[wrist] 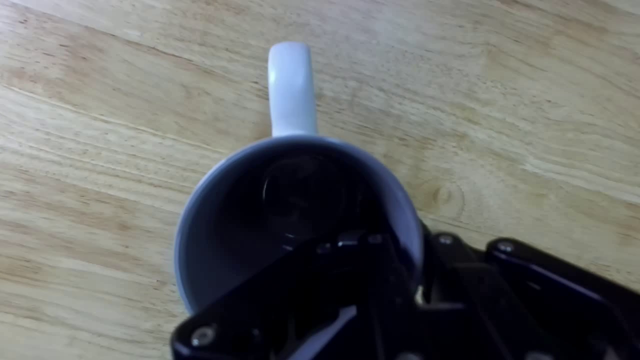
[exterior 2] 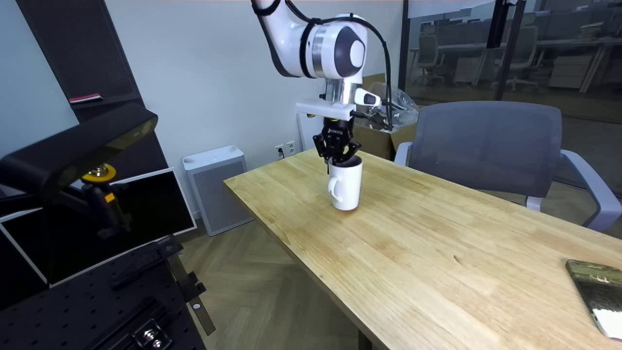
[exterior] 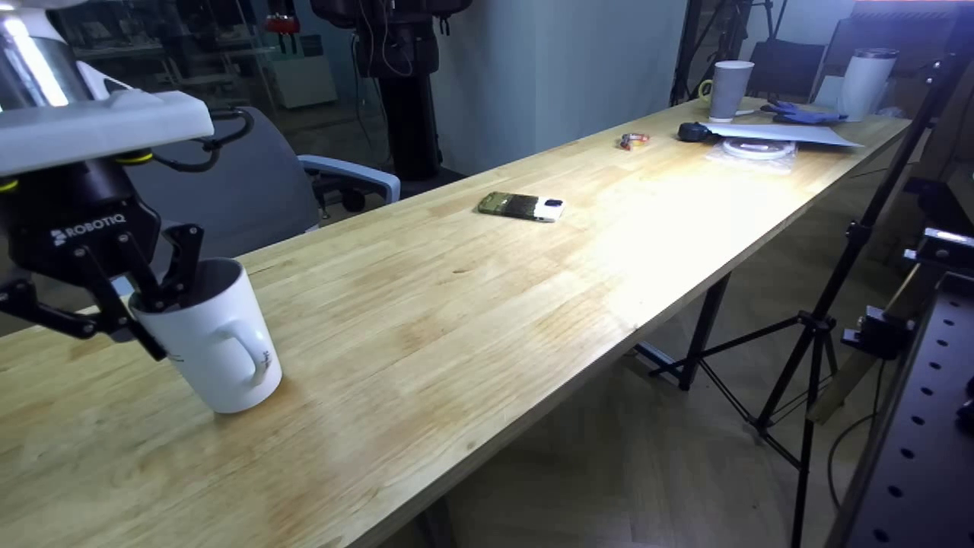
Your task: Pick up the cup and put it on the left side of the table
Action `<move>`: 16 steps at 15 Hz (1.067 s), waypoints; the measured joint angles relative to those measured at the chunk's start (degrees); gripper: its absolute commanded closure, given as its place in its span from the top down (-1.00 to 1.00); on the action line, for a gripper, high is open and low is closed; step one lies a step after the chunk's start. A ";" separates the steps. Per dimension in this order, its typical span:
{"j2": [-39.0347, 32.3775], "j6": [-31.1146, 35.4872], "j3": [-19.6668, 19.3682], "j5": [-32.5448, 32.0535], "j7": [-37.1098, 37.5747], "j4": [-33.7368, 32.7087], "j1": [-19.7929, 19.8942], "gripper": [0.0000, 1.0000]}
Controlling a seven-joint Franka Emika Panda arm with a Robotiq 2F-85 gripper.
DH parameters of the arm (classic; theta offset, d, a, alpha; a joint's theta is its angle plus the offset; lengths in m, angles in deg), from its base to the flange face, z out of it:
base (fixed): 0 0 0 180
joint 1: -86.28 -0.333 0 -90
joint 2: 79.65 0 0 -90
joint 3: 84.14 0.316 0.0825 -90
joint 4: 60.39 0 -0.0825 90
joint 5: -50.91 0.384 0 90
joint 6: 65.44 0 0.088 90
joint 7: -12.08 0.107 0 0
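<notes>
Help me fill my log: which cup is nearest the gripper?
The white mug: the gripper straddles its rim. The yellow-handled grey cup and the tumbler stand at the far end of the table.

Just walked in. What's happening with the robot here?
A white jointed robot arm has its black two-fingered gripper at a loop-handled white ceramic mug. One of the fingers is inside the mug, the other outside, and they look closed on its wall. The mug looks upright and appears to rest on the long light-wood table; it has already been lifted and is now being set down. A flat green, black and white phone lies farther along the table from the arm.
</notes>
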 measured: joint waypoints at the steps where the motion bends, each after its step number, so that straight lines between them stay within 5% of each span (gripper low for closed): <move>1: -0.28 0.00 0.00 -0.09 0.00 -0.09 -0.03 -0.95; 6: -1.33 -0.15 -0.05 -0.86 0.05 -0.95 -0.33 -0.95; 7: -1.37 -0.19 -0.08 -0.92 0.06 -1.03 -0.38 -0.29; 8: -1.41 -0.20 -0.14 -0.97 0.06 -1.09 -0.46 -0.27; 16: -1.50 -1.35 -1.24 -3.15 0.79 -2.89 -1.71 0.79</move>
